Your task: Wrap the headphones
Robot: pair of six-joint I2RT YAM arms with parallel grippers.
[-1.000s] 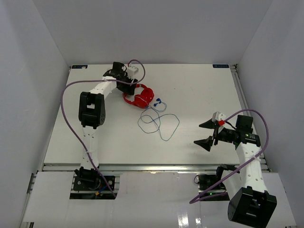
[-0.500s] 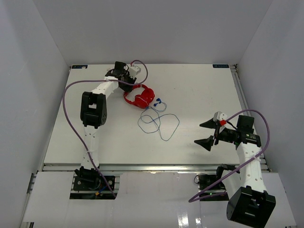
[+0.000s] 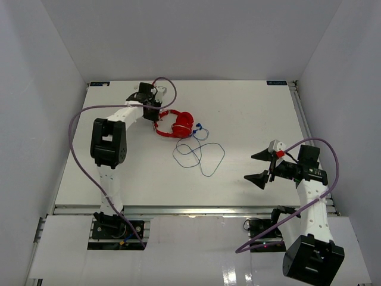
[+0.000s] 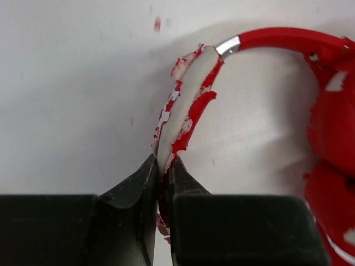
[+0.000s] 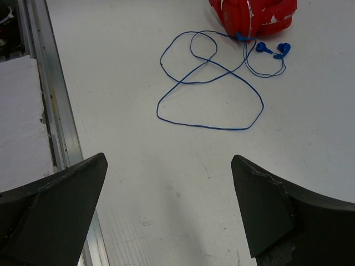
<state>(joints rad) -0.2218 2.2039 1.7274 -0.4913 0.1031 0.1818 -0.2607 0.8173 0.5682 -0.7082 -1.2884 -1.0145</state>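
Left hand [image 3: 156, 106] is out at the far left part of the table [image 3: 256, 107], pressed together on the headphones [image 3: 177, 124]. In the left wrist view, the two black fingers [image 4: 133, 188] pinch the headband [image 4: 186, 105] edge-on. The band comes up from between the tips and arches away to the right. Its covering is flaked where I hold it, red skin peeled back over pale padding. Past a silver joint [image 4: 228, 45] the band turns smooth glossy red. The earcups [image 4: 333, 138] lie to the right of the hand, close together on the table, partly cut off by the frame edge.

Right hand [image 3: 258, 167] hovers well apart from the headphones, over the near right part of the table, fingers spread wide with nothing between them. In the right wrist view, ahead of the hand, the thin blue cord [image 5: 211, 94] lies loose on the table in several crossing loops and runs up to the red earcups at the top edge. The blue earbuds rest just beside the earcups, right of the loops. An aluminium rail [image 5: 52, 105] runs along the left of that hand.

The cord is not wound on the headphones; it lies slack on the table between my two hands.
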